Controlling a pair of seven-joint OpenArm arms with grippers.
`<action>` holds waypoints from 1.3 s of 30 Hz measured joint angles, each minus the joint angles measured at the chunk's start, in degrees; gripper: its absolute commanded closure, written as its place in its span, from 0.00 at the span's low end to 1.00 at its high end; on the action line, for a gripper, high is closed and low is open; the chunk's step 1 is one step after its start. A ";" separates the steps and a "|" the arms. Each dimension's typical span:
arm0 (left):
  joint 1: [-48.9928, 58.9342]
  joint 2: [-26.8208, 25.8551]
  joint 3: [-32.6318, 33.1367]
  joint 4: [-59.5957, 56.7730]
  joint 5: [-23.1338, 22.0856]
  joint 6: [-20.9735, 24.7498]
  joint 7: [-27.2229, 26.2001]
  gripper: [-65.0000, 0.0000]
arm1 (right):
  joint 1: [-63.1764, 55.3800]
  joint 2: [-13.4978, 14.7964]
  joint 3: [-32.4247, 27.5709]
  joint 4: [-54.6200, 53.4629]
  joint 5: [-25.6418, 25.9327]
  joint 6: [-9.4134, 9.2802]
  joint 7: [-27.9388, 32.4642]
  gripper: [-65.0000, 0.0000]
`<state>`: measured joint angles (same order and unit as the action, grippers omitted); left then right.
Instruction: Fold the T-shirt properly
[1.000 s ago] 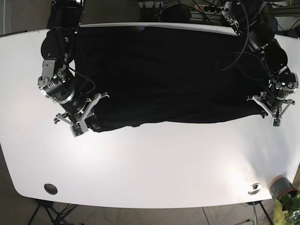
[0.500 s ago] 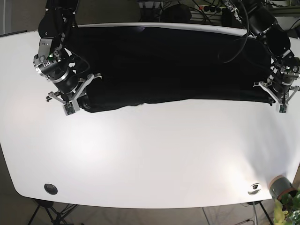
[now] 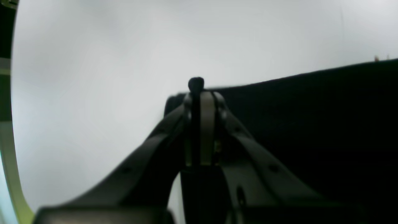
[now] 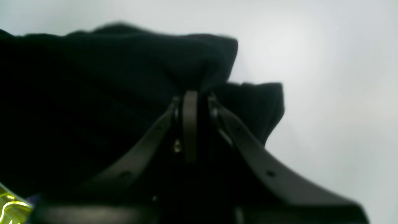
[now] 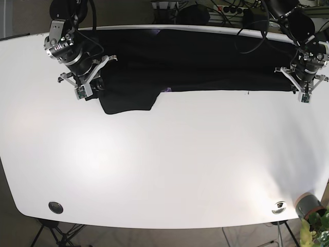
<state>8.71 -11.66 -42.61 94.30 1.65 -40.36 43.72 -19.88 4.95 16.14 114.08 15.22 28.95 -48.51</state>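
Observation:
A black T-shirt (image 5: pixel 195 59) lies stretched along the far edge of the white table (image 5: pixel 164 159), folded into a long band. A sleeve flap (image 5: pixel 128 100) hangs toward the front near its left end. My right gripper (image 5: pixel 88 87) is shut on the shirt's left end, and bunched black cloth (image 4: pixel 199 59) shows between its fingers. My left gripper (image 5: pixel 301 91) is shut on the shirt's right corner (image 3: pixel 196 84), a small pinch of black fabric poking above the fingertips.
A dark round insert (image 5: pixel 55 207) sits at the table's front left corner and a metal one (image 5: pixel 279 207) at the front right. A grey pot with a green plant (image 5: pixel 311 211) stands just beyond the front right edge. Cables and gear crowd behind the table's far edge.
Both grippers have carried the shirt's front edge away toward the far side of the table. The black band is now much narrower and a sleeve flap trails below it on the left.

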 measured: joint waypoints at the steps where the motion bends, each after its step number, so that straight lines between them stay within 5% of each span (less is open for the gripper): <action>1: 0.72 -0.07 -0.04 0.33 0.07 0.02 0.02 1.00 | -0.52 -0.02 0.02 0.15 -0.02 -0.04 0.04 0.96; 32: 4.79 -2.16 0.13 -5.35 -0.24 0.00 -0.24 1.00 | -5.31 -0.83 3.52 -6.62 0.44 0.20 4.74 0.95; 35: 4.79 -2.32 0.39 -5.44 -0.42 -0.02 -0.33 0.98 | -4.61 -1.09 4.46 -6.86 0.20 0.17 4.52 0.81; 39: 4.94 -3.69 2.05 -5.44 0.20 0.07 -0.42 0.73 | -4.33 -1.31 4.42 -6.23 0.11 -0.04 4.57 0.47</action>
<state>13.65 -15.35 -40.56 88.86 1.85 -40.29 43.31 -24.21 3.64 20.56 107.85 15.33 28.91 -43.94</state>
